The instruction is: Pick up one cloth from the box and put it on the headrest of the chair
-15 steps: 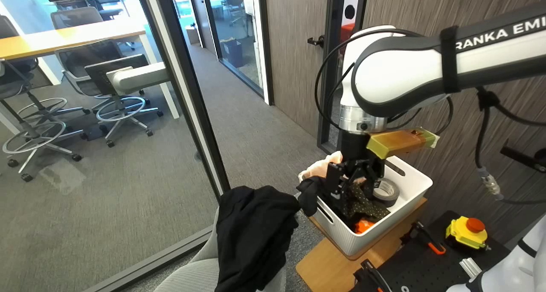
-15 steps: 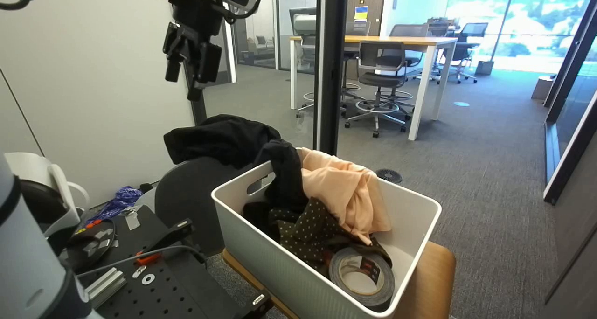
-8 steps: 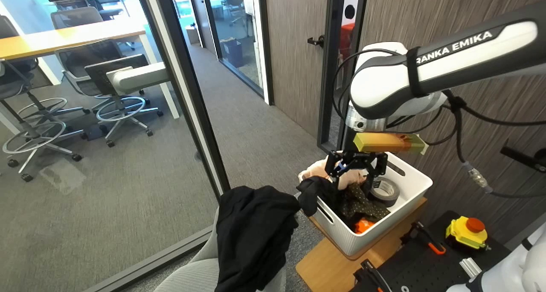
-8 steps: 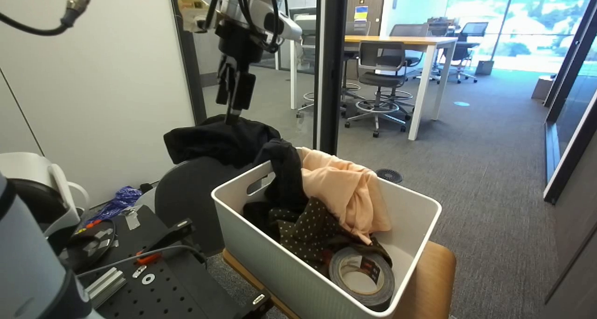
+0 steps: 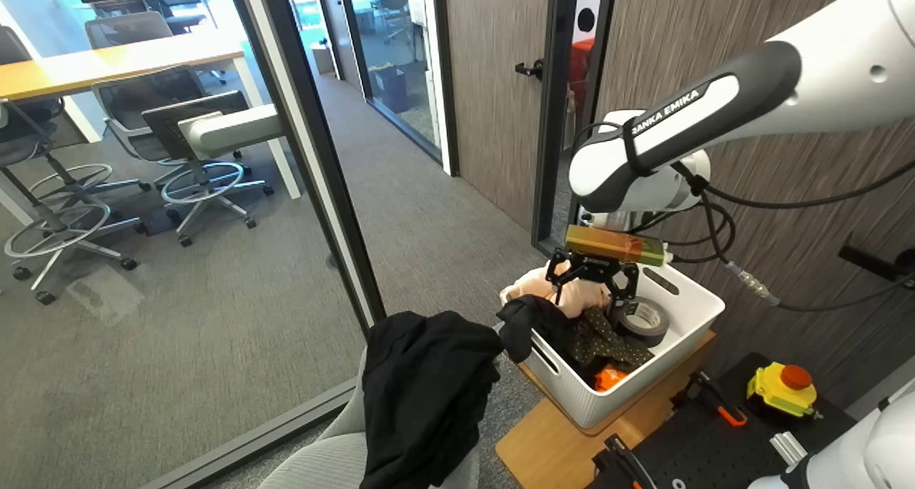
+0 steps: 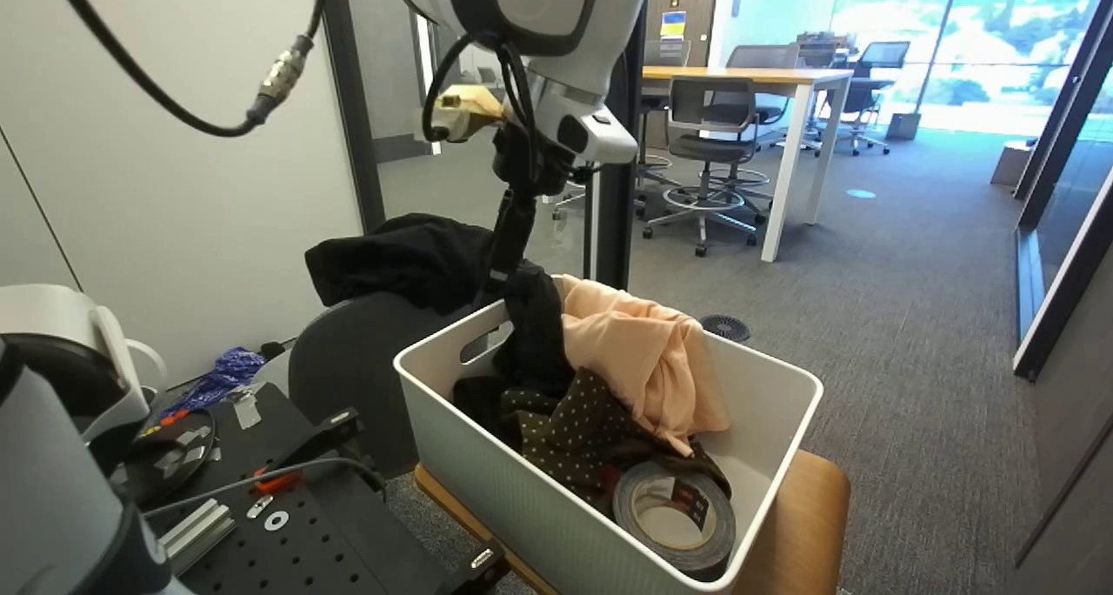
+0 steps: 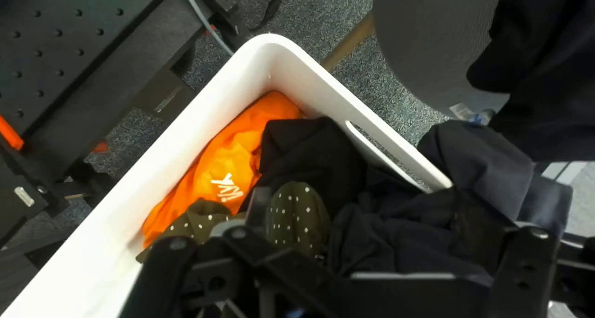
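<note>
Tool (image 5: 587,302) spread, nothing pinched, above box (image 5: 575,396); step judged: reaching for cloth. In exterior view, black cloth (image 5: 525,324) over box rim at tool's 8 o'clock; chair (image 5: 323,463) farther, same bearing. Next, likely: lower, pinch black cloth, lift toward chair.

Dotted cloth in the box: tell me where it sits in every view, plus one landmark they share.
In an exterior view: dotted cloth right of and below centre.
In an exterior view: dotted cloth below centre.
In the wrist view: dotted cloth below centre, partly hidden.
Shared landmark: the white box holding it.
</note>
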### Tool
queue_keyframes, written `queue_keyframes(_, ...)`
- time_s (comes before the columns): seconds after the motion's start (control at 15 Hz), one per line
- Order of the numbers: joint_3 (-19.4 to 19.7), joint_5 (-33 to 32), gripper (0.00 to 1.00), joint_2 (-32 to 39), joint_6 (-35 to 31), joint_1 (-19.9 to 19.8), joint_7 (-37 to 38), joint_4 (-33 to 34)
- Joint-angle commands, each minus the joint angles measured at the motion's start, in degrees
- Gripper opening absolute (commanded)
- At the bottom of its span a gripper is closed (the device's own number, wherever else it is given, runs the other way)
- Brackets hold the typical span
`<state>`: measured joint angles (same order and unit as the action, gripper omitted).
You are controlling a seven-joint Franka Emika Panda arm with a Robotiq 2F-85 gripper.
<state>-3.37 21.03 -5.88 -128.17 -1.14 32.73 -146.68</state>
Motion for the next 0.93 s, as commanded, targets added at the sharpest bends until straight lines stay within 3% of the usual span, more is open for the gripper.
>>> queue_keyframes(0.0,1.63,3.22,1.00,7.78,-1.10,-0.15,6.99,6.45)
queue_keyframes(0.6,2.84,13.11,1.00,19.39,-6.43,1.10,25.51,15.11)
queue_keyframes(0.87,2.22,18.17,1.00,22.67,-3.06,0.80,26.07,17.74)
